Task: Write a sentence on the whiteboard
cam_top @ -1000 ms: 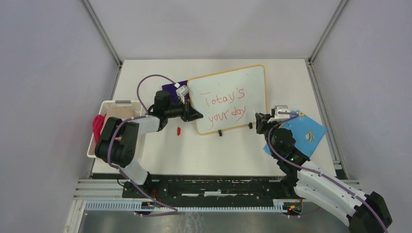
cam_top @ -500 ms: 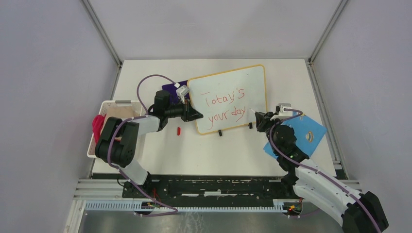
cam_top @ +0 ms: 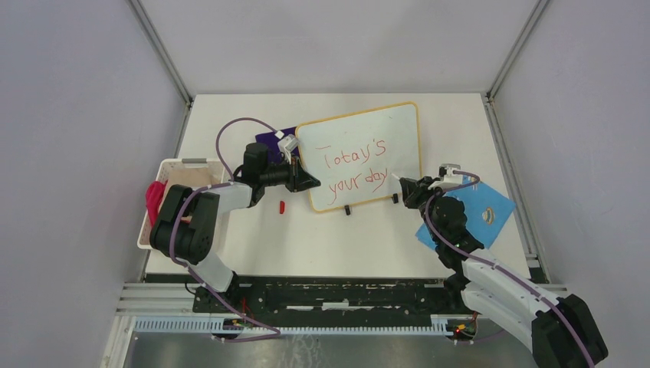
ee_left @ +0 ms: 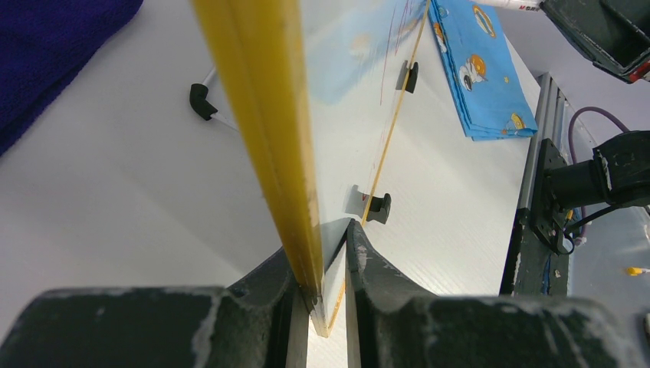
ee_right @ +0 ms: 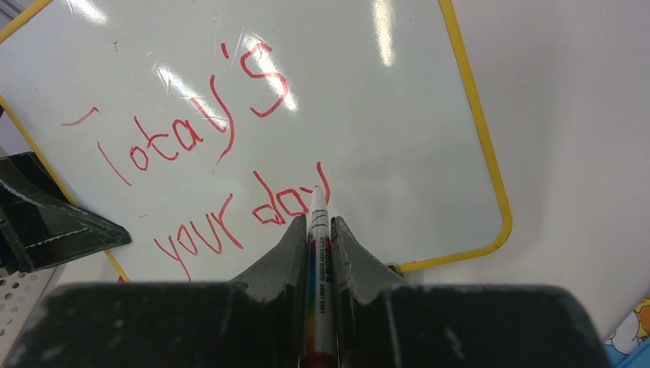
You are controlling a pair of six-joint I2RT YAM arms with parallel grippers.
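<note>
the right gripper (ee_right: 318, 230) has its two dark fingers pressed in on a marker (ee_right: 319, 257), pinching the barrel so that the white tip pokes out ahead of the fingertips. that tip sits at the tail of the last letter of the sentence (ee_right: 199, 176), which is thin red handwriting in two lines, "totay's" above and "your day" below; whether the tip actually touches the surface cannot be told. the writing fills the middle of the whiteboard (ee_right: 383, 100), a glossy white panel with a thin yellow frame. in the top external view the whiteboard (cam_top: 368, 126) lies toward the far middle of the table (cam_top: 322, 238), turned a little so its near edge slants, and two small black feet (cam_top: 347, 210) stand on that near edge. the right gripper (cam_top: 406, 186) reaches the board at its near right corner. on the opposite side the left gripper (cam_top: 306, 182) is closed on the board's left edge; from the left wrist its fingers (ee_left: 360, 253) squeeze the yellow frame (ee_left: 260, 115) between them. just right of the board, under the right arm, lies a blue patterned cloth (cam_top: 483, 211). a dark purple cloth (cam_top: 270, 138) lies beyond the left gripper, beside the board's far left corner. a small red piece (cam_top: 281, 206) lies on the table near the left arm, and a white basket (cam_top: 192, 162) at the table's left edge holds something red (cam_top: 155, 198).
</note>
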